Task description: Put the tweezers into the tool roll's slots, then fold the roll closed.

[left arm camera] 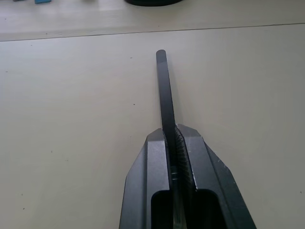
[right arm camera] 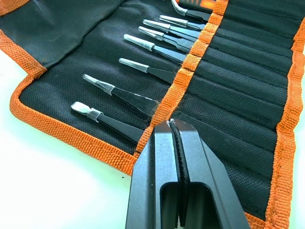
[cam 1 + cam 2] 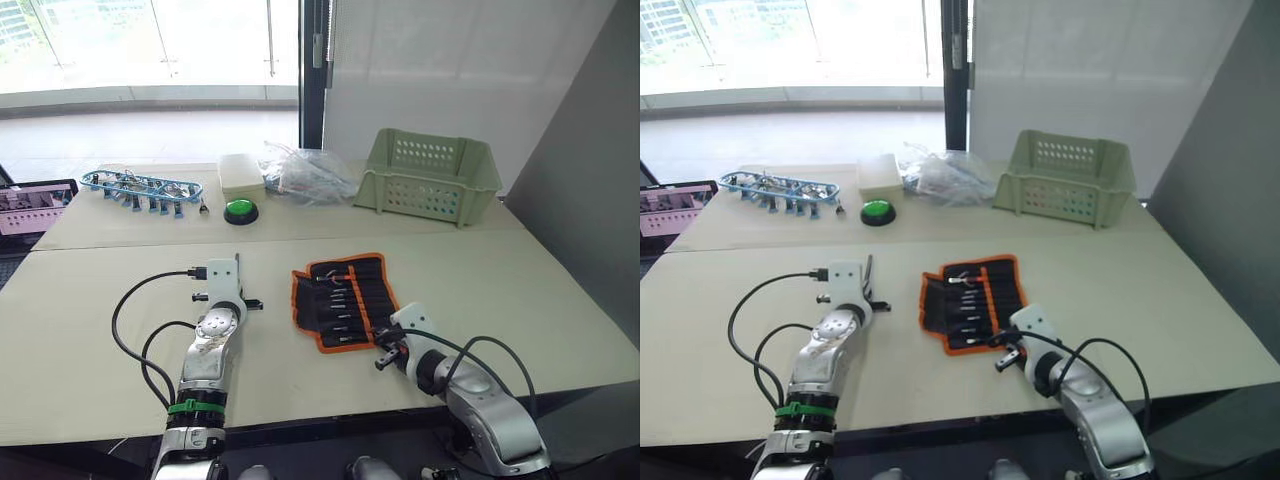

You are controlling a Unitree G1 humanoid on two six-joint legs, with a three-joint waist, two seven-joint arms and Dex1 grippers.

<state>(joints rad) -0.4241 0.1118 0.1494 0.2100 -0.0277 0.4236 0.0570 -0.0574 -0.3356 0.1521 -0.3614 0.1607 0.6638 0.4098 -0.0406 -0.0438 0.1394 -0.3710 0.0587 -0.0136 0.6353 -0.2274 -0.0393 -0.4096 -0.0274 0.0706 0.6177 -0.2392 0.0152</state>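
Gripping one of tweezers (image 1: 164, 90), left fingers (image 1: 152, 157); right fingers (image 2: 157, 157) clenched empty above tool roll (image 2: 228, 95).

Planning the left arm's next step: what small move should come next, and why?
Probably carry the slim black metal tweezer, clamped in the left pincer, across to the open black fabric tool roll with orange edging. Several tweezers already sit in slots; the right pincer, shut, hovers at the roll's centre stripe.
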